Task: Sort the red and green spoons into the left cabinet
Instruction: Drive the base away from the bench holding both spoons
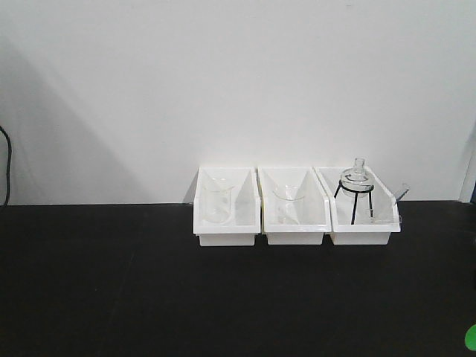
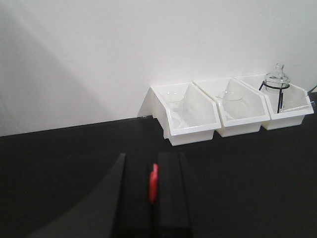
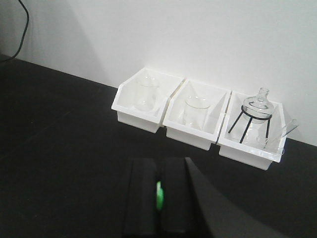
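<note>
Two spoons, one per arm. The left gripper point(image 2: 154, 159) had its jaws clamped on the red spoon point(image 2: 154, 182), with only a short red sliver showing in the slot between them. Same on the right gripper point(image 3: 159, 164): jaws clamped on the green spoon point(image 3: 159, 195), a small green sliver in the gap. Both wrists were over the black surface point(image 1: 111, 282), facing the white wall point(image 1: 223, 74).

Three white bins point(image 3: 190, 138) sat side by side at the back of the surface, by the wall.
- The left bin point(image 1: 227, 238) held a glass beaker point(image 1: 214, 202).
- The middle bin point(image 1: 295, 238) held a second beaker point(image 1: 288, 204).
- The right bin point(image 1: 361, 238) held a black tripod stand point(image 1: 355, 202) carrying a round glass flask point(image 1: 358, 175), with a glass rod point(image 3: 285, 130) sticking out past its right rim.

A green blob point(image 1: 471, 338) showed at the bottom-right edge of the front view; couldn't tell what it was.
</note>
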